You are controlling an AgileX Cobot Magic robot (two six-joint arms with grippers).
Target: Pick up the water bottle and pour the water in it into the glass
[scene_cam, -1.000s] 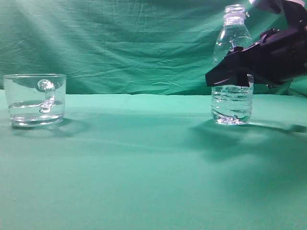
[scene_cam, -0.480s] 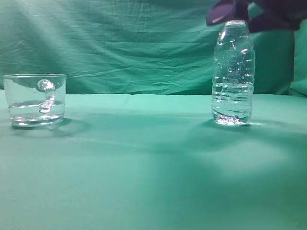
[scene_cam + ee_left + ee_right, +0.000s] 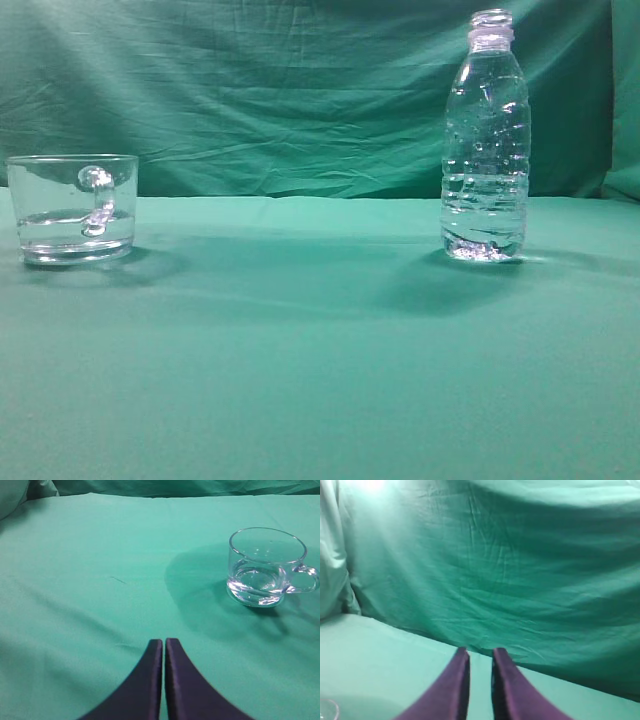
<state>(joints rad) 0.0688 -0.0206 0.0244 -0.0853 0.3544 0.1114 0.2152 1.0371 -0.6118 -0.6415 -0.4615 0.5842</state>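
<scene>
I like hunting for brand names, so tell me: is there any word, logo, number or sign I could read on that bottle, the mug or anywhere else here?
None: no readable text in any view.
The tall clear plastic water bottle carries no label.
The short clear glass mug with a handle is plain, unprinted.
The green cloth shows only creases.

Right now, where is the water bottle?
In the exterior view the water bottle stands upright on the right of the green cloth, far from the glass at the left edge.
</scene>
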